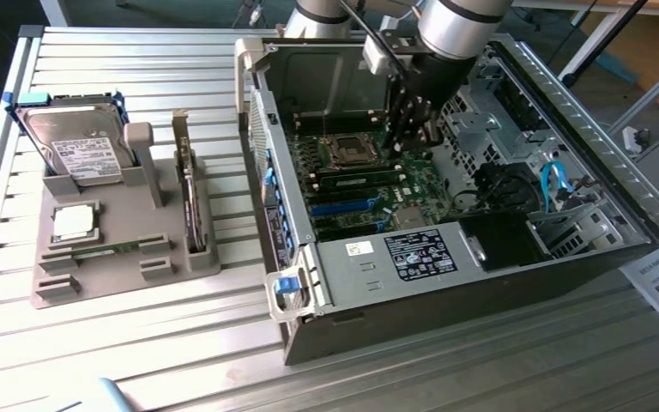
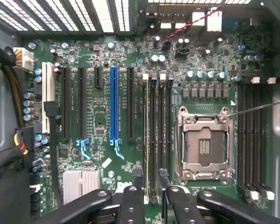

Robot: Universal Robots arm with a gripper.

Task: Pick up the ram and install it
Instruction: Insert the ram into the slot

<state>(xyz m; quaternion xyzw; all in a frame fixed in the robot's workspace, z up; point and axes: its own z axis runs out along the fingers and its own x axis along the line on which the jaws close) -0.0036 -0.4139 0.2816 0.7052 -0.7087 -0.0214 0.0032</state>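
**A:** Where is the arm hanging right now?

**B:** The black two-finger gripper (image 1: 410, 137) is hanging inside the open grey metal computer case (image 1: 255, 103), low over the green motherboard (image 1: 421, 184). Its fingers (image 2: 137, 179) are standing only a little apart and are pinching nothing. In the wrist view they are straddling one of the long black memory slots (image 2: 152, 121), beside the empty silver processor socket (image 2: 204, 144).

**A:** And the ram?

**B:** The long, thin green circuit-board ram (image 1: 106, 250) is sitting outside the case. It is standing on edge in the grey plastic holder (image 1: 100, 279), just in front of the square silver CPU chip (image 1: 72, 221). The big silver labelled hard drive (image 1: 78, 150) is standing further back. The ram is showing as little more than a green edge, so I am judging it by colour and shape.

**A:** Which way is it lying from the gripper?

**B:** It is lying toward the exterior view's left, well apart, with the case's side wall standing between them. Its long axis is running across that view, roughly parallel to the memory slots, as far as I am judging.
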